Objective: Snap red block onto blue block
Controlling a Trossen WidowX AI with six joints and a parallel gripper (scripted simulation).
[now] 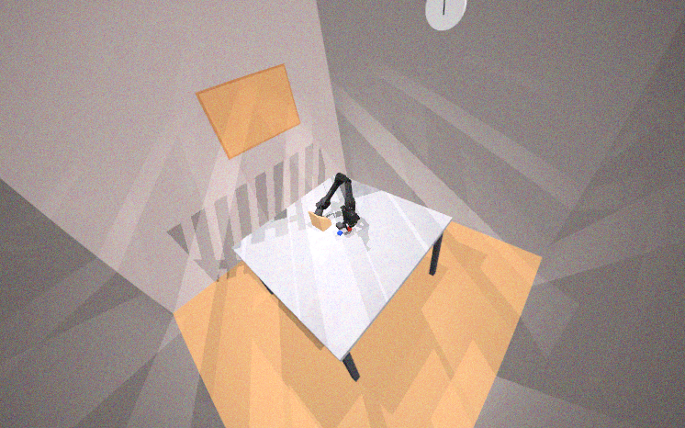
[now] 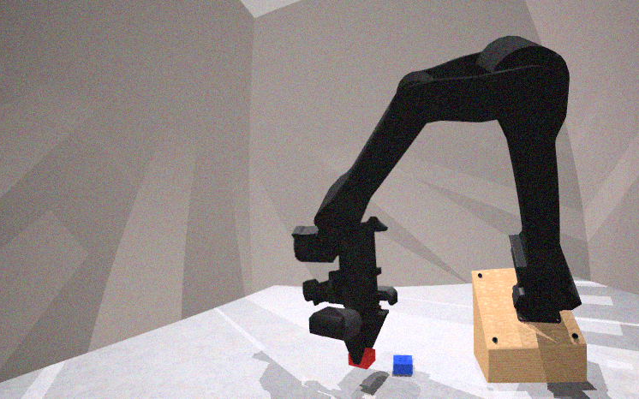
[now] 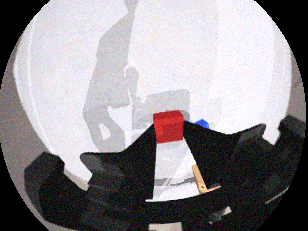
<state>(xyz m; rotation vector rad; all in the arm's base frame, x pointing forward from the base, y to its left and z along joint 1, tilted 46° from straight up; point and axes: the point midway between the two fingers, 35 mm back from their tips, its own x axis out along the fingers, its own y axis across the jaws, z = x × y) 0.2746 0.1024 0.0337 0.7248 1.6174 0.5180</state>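
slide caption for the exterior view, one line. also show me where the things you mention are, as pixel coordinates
Claw (image 2: 361,355) (image 3: 167,124) (image 1: 349,228) grips the red block (image 2: 367,359) (image 3: 169,129) (image 1: 349,230) beside the blue block (image 2: 403,366) (image 3: 202,124) (image 1: 339,232), with the arm mounted on a wooden base (image 2: 535,366) (image 1: 320,220)

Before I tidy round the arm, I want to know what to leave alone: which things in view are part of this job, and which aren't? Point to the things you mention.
Part of the job:
- red block (image 1: 349,229) (image 2: 367,357) (image 3: 169,129), held in the claw (image 1: 349,228) (image 2: 361,360) (image 3: 167,124)
- blue block (image 1: 339,232) (image 2: 403,366) (image 3: 201,124)

Not part of it:
- wall clock (image 1: 445,18)
- orange wall panel (image 1: 252,111)

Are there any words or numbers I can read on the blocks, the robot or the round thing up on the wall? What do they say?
None that I can read:
Red block: no writing shows.
Blue block: none.
Robot arm: none.
Round white thing: one dark line, no numbers.
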